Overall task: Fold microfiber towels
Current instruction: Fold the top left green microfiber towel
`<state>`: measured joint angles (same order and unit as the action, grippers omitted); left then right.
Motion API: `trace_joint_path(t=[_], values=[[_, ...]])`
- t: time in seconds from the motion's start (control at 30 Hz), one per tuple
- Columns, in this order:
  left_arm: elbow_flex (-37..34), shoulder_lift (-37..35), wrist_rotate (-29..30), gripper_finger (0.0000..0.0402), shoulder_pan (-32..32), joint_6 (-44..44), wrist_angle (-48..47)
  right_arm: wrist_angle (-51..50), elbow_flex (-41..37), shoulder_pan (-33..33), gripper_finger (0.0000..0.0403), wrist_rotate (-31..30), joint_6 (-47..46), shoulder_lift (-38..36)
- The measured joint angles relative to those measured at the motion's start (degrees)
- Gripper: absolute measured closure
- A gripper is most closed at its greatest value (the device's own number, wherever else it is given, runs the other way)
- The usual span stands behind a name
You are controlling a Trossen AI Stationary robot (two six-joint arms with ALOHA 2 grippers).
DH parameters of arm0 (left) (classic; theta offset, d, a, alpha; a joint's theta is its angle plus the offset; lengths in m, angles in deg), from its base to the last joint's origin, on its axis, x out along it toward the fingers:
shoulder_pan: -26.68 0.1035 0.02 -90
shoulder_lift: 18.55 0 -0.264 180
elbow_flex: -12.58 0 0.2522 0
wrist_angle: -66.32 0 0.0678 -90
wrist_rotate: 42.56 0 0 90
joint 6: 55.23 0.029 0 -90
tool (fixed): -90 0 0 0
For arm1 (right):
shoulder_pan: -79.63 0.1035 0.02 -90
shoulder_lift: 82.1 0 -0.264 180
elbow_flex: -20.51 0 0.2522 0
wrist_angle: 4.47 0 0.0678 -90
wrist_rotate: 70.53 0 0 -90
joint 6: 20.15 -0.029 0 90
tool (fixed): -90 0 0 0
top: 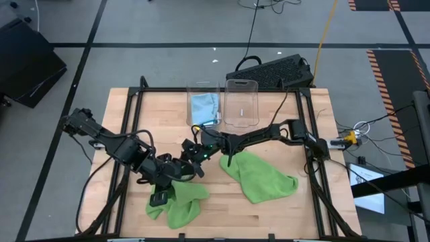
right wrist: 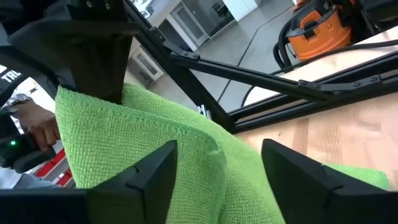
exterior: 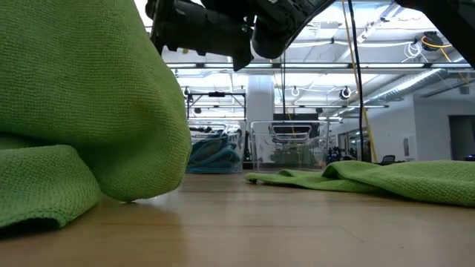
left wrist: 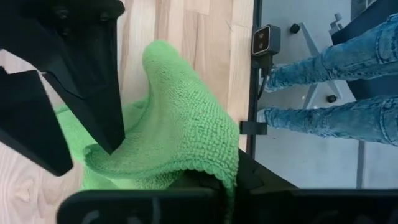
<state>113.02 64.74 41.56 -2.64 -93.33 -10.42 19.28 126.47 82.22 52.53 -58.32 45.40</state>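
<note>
Crumpled lime green microfiber towel (top: 176,203) at table's front left, corner lifted, pinched by left gripper (top: 180,169). Right gripper (right wrist: 217,163) alongside, fingers apart astride raised fold. High view alone shows second green towel (top: 262,176) and blue towel (top: 203,106) in clear plastic bin (top: 204,91).

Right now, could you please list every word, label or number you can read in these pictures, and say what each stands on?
"TR": white letters, cut off at the picture's edge, on a dark arm part in the right wrist view.
Nothing readable on the green towels, the clear bins or the table.
</note>
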Motion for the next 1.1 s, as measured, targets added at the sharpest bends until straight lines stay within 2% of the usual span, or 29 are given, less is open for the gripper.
trace_joint_path(t=[0.37, 0.57, 0.73, 0.83, 0.97, 1.1], values=[[0.0, 0.0, 0.3, 0.0396, 0.09, 0.49, -0.02, 0.67, 0.0, 1.31, 0.0305, -1.48, 1.41, 0.36], [-0.02, 0.0, 0.6, 0.0396, 0.09, 0.09, -0.08, 1.45, 0.0, 1.27, 0.0393, -1.73, 2.53, 0.48], [-0.02, 0.0, 1.63, 0.0399, 0.09, -0.45, -0.1, -0.37, 0.0, 1.26, 0.0399, -1.48, 2.84, 0.47], [-0.04, 0.0, 3.56, 0.0389, 0.09, -2.97, -0.35, -4.68, -0.04, 0.64, 0.04, -1.2, 3.44, -1.23], [-0.04, -0.02, 6.21, 0.0363, 0.05, -5.38, -0.33, -12.42, 0.0, -0.37, 0.0401, -1.94, 8.23, -5.63], [-0.04, -0.02, 10.04, 0.032, -0.45, -5.98, -0.29, -22.48, 0.0, -0.4, 0.0402, -5.02, 13.27, -9.31]])
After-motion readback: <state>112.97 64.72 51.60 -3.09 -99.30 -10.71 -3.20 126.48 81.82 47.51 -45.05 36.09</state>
